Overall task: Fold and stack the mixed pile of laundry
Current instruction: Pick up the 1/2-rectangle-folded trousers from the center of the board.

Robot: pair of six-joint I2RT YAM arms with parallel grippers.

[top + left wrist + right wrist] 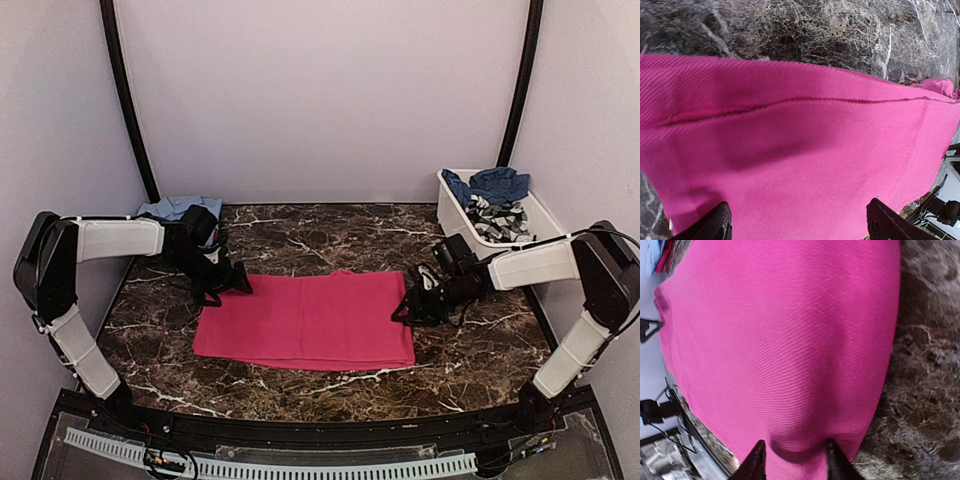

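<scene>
The large magenta-pink garment (305, 320) lies flat, folded to a rectangle, on the middle of the table. My left gripper (228, 287) is at its far left corner; in the left wrist view (800, 227) its fingers (720, 225) stand wide apart over the pink cloth (800, 140), open and empty. My right gripper (406, 312) is at the garment's right edge; in the right wrist view (795, 462) its fingertips (756, 462) rest partly open on the pink cloth (780, 340), with a small ridge of cloth between them. The light blue shirt (178, 207) lies at the back left.
A white plastic tub (545, 215) stands at the back right and holds the navy-blue garment (490, 183) and the grey-and-white patterned one (497, 218). The dark marble table (330, 240) shows around the pink garment. White walls enclose the table on three sides.
</scene>
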